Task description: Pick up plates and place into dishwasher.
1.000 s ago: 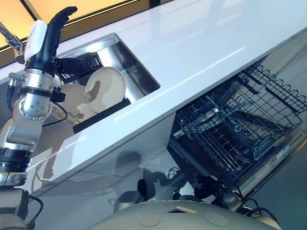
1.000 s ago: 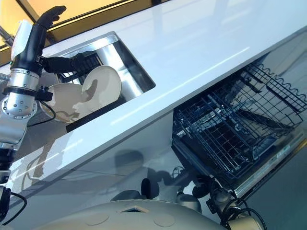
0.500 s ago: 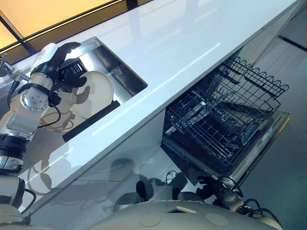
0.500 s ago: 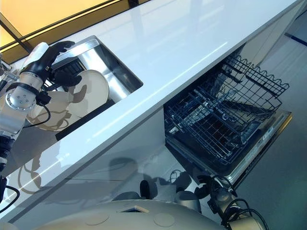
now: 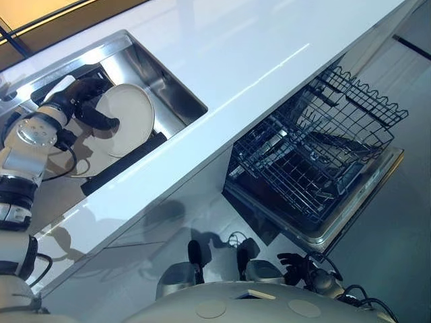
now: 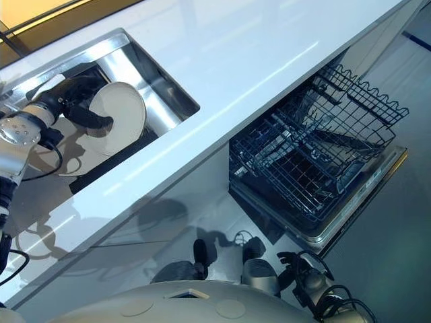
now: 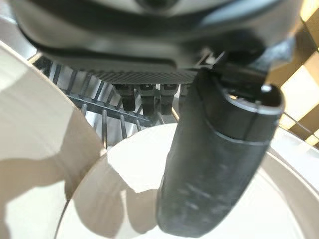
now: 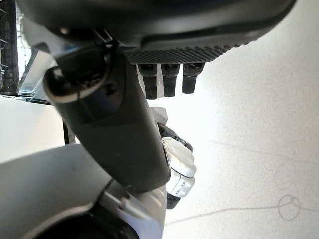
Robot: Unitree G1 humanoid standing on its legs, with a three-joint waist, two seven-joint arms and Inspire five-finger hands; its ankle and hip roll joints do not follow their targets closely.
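The left robot hand (image 5: pixel 84 101) reaches around the round cream plate (image 5: pixel 128 121) leaning in the steel sink (image 5: pixel 172 91), thumb across its face; fingers behind, closure unclear. Pinch the rim firmly, then lift straight up before swinging toward the dark wire dishwasher rack (image 5: pixel 316 161).

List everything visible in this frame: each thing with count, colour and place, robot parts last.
Plates: at least two, cream, in the sink, one leaning and the other lying nearly flat beneath it.
Sink: one, steel, set in the worktop's left part.
Dish rack: dark bars, inside the sink behind the plates.
Worktop: one, white, glossy.
Dishwasher rack: one, dark wire, pulled out over the open door below the worktop.
Left robot hand: dark, thumb across the leaning plate's face, fingers behind its rim.
Right robot hand: dark, low beside the dishwasher, idle, fingers straight.
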